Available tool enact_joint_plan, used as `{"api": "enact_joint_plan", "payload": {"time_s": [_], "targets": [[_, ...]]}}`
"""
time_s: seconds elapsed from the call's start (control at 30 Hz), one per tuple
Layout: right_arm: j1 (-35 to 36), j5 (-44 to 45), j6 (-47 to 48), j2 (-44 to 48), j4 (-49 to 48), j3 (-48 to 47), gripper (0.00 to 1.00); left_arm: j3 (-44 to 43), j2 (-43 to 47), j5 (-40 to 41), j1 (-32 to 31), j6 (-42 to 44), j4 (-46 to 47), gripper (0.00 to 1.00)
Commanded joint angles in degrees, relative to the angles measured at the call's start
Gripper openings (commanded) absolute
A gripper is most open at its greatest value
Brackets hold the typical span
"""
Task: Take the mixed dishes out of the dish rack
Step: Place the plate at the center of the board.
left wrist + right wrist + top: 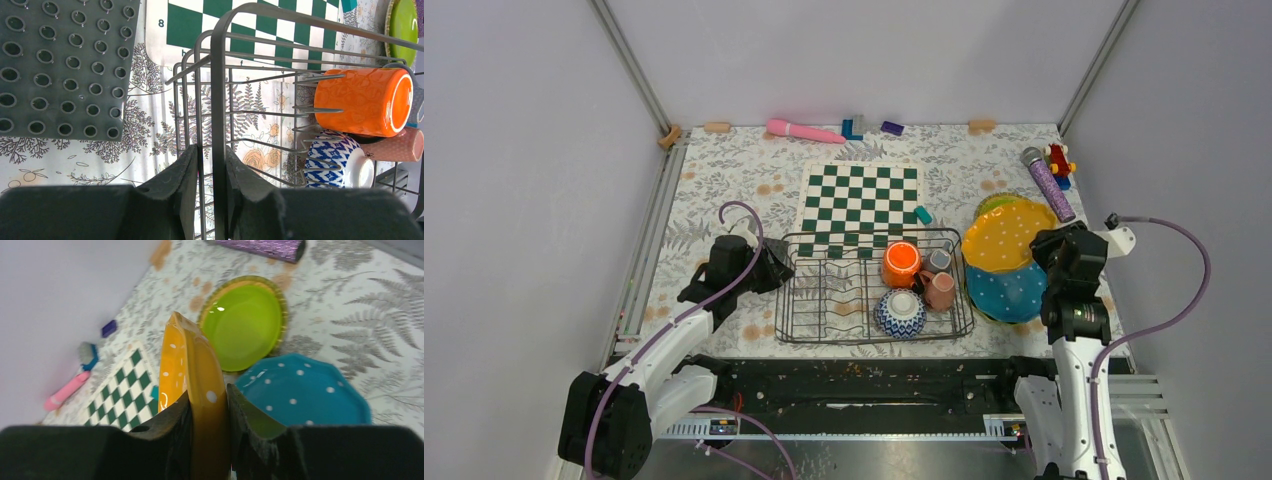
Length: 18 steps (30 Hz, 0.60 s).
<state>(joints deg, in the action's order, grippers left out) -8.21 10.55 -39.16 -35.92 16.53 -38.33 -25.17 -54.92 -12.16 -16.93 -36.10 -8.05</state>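
**Set the Yellow Plate Down Softly**

The right gripper (207,402) pinches the rim of the yellow plate (192,365). It holds the plate over the teal plate (305,395), to the right of the rack. The green plate (245,325) lies flat just behind them.

The left gripper (211,157) is closed on the left end wire of the rack (218,75). I think it is there to stop the rack from sliding. The rack sits in the near middle of the table, in front of the chessboard (250,30). The orange cup (362,102), grey cup (939,260), pink mug (400,145) and bowl (332,160) are at its right end.

To do this step well, bring the plate down slowly until it lies flat on the teal one. Only then let go. A drop could chip it or make it slide off.

The only writing I can read is an "8" on the chessboard's edge. The other marks there are too small, and I see no brand names.
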Motion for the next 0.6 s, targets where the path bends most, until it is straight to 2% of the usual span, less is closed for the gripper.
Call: {"api": "enact_joint_plan", "payload": {"time_s": [0.0,0.3,0.57], "targets": [[-0.5,8.6,-0.1,2.2,-4.7,-0.7,0.0,-0.1,-0.7,0.4,0.1,-0.3,-2.8,0.21],[-0.5,17.2,1.9,6.2,0.5,2.0,0.0,-0.1,-0.6,0.2,0.1,0.0,-2.8,0.22],[-0.5,18.5,1.9,7.6,1.7,4.9,0.0,-0.1,-0.7,-0.2,0.1,0.1,-2.7,0.23]]}}
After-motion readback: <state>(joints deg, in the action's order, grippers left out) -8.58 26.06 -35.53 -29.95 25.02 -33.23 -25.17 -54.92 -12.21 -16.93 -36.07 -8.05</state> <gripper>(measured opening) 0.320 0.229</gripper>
